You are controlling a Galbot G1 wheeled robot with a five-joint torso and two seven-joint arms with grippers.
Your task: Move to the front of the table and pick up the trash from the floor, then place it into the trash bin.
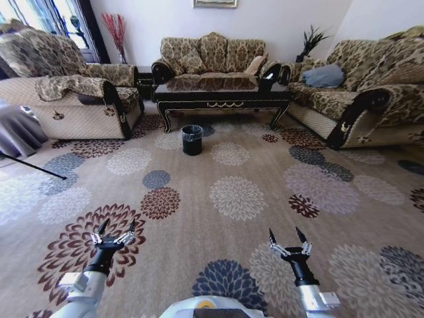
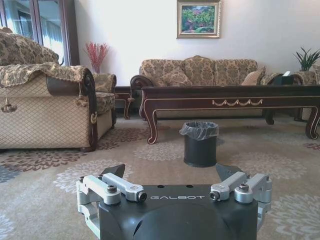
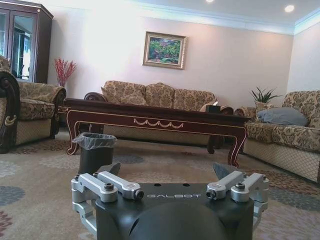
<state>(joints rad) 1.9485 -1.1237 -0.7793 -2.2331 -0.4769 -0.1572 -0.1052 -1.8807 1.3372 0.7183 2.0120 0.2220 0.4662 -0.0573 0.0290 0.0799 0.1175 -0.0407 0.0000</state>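
The long dark table (image 1: 225, 94) with gold scrollwork stands far ahead, in front of the back sofa; it also spans the left wrist view (image 2: 235, 95) and the right wrist view (image 3: 150, 117). The black trash bin (image 1: 192, 140) with its clear liner sits on the carpet just before the table's left half (image 2: 200, 144) (image 3: 95, 152). I cannot make out the trash on the patterned carpet. Both arms are held low in front of me over the carpet. My left gripper (image 1: 116, 232) (image 2: 172, 171) is open and empty. My right gripper (image 1: 287, 236) (image 3: 167, 170) is also open and empty.
Patterned sofas ring the carpet: left (image 1: 73, 93), back (image 1: 212, 56), right (image 1: 364, 93). A thin black pole (image 1: 30, 165) slants over the floor at the left beside a grey cloth (image 1: 16, 129). A black tissue box (image 3: 215, 107) sits on the table's right end.
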